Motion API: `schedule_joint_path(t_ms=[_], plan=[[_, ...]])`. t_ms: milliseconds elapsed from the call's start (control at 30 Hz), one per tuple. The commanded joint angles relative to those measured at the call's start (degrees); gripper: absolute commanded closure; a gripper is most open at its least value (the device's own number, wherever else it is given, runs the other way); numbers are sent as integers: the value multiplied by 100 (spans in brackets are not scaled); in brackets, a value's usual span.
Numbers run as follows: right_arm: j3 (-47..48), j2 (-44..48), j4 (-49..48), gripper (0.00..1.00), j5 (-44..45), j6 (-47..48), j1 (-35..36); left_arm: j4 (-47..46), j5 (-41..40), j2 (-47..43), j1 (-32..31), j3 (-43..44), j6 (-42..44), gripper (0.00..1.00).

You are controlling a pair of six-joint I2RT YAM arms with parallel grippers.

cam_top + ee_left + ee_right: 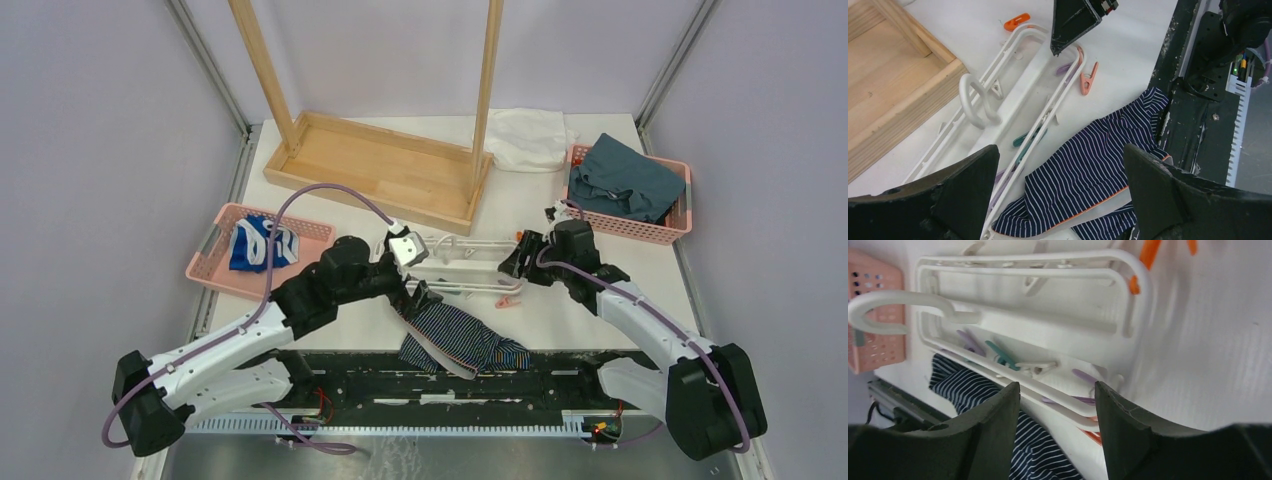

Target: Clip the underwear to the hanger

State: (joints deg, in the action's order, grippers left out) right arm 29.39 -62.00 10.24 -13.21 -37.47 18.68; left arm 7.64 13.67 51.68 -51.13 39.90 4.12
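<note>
On the white surface (560,318), toward the back: tall wooden rack (380,170), no part of this job. At the middle, lying flat: white hanger (455,247), hook toward the rack, small clips splayed inside and under its rails. Just in front, dark pinstriped underwear (465,340), crumpled, one corner seemingly touching the hanger's near rail, the rest trailing over the dark front edge. Not yet clipped.

Above the underwear: left end effector (1060,150), fingers spread wide, gripping nothing. Over the hanger's right end: right end effector (1056,385), likewise parted and empty. Beside the near rail, a pink clip (508,300). At the hanger's far right corner, an orange clip (1016,21).

Likely trouble from here:
- Hanger light and unanchored, so apt to skate or pivot under any push from the right side.
- Clips flat against the surface, hard to pinch open without scraping or catching a rail as well.
- Underwear half off the edge, so liable to slide down if tugged the wrong way or grabbed by one thin layer.
- Arms working close together, with a risk of bumping.
- Trim not yet gripped, with a risk of a shallow bite slipping free on lifting.
</note>
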Motion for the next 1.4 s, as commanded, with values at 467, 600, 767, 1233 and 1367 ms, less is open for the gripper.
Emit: schedule_joint_path(t_ms=[467, 600, 767, 1233, 1367], plan=[[433, 2384, 1900, 31, 1606, 710, 7, -651, -1408, 656, -2187, -324, -467, 3], [447, 2651, 1880, 31, 1563, 789, 7, -1071, -2350, 654, -3195, -800, -804, 14], [374, 2838, 1749, 31, 1411, 899, 5, -1996, -2934, 1002, -4035, -1302, -52, 10], [288, 2900, 1788, 31, 1064, 912, 9, -3750, -2659, 2924, -4051, -1126, 438, 9], [275, 2886, 1763, 31, 1034, 900, 12, -3874, -2777, 3103, -4053, -1099, 387, 17]])
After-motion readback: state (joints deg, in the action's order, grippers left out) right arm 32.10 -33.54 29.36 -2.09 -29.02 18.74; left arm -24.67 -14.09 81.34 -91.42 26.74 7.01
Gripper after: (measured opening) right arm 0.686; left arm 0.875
